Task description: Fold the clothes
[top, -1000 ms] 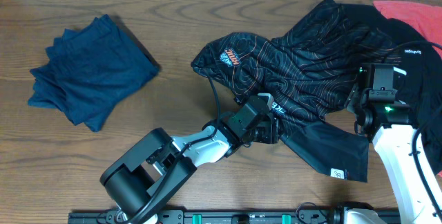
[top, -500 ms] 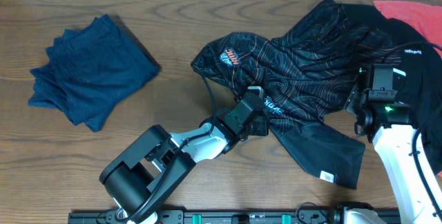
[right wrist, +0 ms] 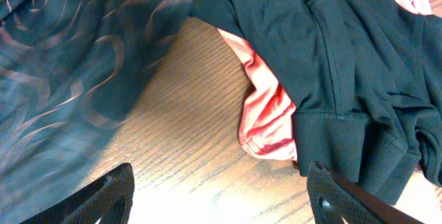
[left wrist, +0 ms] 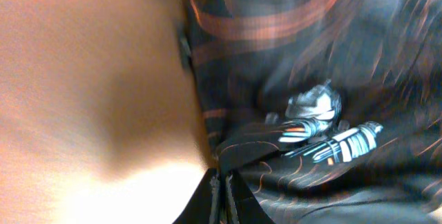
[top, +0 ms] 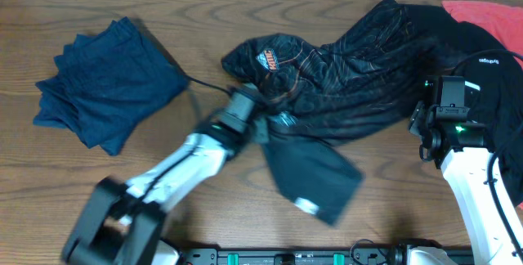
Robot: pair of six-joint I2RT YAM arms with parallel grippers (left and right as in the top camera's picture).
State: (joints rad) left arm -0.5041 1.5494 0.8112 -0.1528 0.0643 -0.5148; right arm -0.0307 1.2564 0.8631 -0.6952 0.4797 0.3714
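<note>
A black shirt with orange line pattern [top: 343, 69] lies crumpled across the table's middle and right. My left gripper [top: 260, 128] is shut on its lower edge, and the cloth trails behind it towards the front [top: 315, 175]. In the left wrist view the shut jaws [left wrist: 222, 196] pinch the patterned fabric [left wrist: 311, 79]. My right gripper [top: 433, 134] is open and empty over bare wood [right wrist: 186, 155], beside a black garment [right wrist: 331, 79] and a red one [right wrist: 266, 113]. A folded dark blue garment [top: 106, 81] lies at the left.
A red garment [top: 482, 11] and a black garment [top: 482, 60] lie piled at the back right corner. The wooden table [top: 204, 11] shows at the back and the front left.
My left gripper has pulled leftward with the black shirt's edge, dragging the cloth's lower flap left. The right arm has not moved.
</note>
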